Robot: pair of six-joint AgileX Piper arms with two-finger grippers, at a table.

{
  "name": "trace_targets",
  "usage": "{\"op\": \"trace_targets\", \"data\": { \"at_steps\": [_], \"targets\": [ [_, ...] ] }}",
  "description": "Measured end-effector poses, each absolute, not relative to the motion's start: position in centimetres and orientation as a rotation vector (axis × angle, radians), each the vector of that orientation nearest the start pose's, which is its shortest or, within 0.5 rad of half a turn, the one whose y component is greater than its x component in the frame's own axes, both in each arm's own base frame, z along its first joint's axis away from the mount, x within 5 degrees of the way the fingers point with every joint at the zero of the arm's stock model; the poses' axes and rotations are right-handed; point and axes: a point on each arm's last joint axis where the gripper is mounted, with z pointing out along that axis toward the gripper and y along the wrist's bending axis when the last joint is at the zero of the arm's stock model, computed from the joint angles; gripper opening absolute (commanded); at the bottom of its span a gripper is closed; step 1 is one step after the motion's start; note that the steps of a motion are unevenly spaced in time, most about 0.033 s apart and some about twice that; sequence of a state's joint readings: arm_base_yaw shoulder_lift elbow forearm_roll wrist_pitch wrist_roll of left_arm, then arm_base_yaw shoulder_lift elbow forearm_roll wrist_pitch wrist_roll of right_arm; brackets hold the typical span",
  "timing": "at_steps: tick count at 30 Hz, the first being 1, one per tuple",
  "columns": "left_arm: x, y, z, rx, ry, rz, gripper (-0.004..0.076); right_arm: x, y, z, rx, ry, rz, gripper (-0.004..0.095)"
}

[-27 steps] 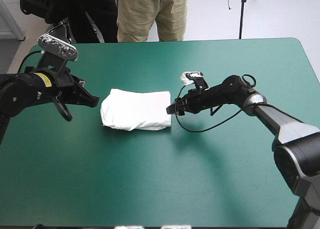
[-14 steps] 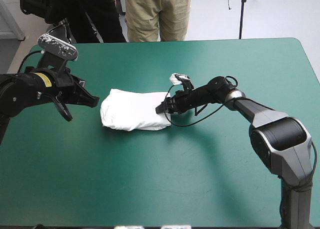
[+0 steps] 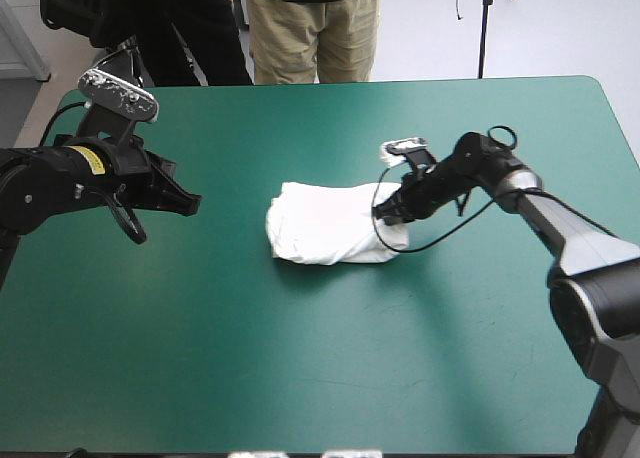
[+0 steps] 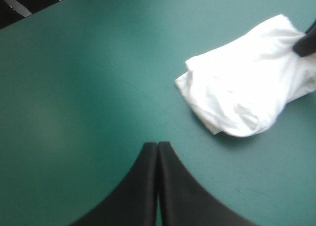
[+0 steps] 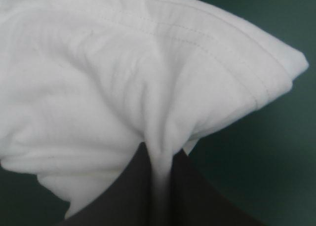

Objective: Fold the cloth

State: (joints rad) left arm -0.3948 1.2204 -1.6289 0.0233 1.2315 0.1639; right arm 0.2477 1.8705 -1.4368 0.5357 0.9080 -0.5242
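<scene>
the t-shirt [image 3: 325, 236] lies as a folded white bundle on the teal-green cover [image 3: 300, 378], a little right of the centre of the high view. the right gripper [image 3: 386, 216] sits at the bundle's right end, its black fingers all but closed on a pinch of cloth. the right wrist view shows the fabric gathered into a ridge that runs into the grip, with hemmed layers stacked just ahead. the left gripper [image 3: 190, 206] hovers at the left of the high view, well apart from the bundle, its fingers pressed together on nothing.

the folds look already made, so the step in hand seems to be placing or tidying the bundle rather than folding afresh. the next move likely calls for letting go of the pinch without dragging the top layer, since the puckered cloth could lift and spoil the edge. if another fold is wanted, the left gripper would have to open and come across to the bundle.
</scene>
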Motion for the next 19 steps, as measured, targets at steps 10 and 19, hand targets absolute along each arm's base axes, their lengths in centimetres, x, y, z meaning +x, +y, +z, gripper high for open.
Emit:
{"op": "trace_targets", "data": {
  "at_steps": [10,19],
  "targets": [
    [20.1,-8.1,47.9,0.634,2.218,-0.085,-0.0017,27.2,-3.6,27.0,-0.109,2.740,0.087,0.0004],
    [20.1,-7.9,47.9,0.624,2.218,-0.058,-0.0017,24.8,-7.6,26.9,0.052,2.764,-0.068,0.0474]
  ]
}}
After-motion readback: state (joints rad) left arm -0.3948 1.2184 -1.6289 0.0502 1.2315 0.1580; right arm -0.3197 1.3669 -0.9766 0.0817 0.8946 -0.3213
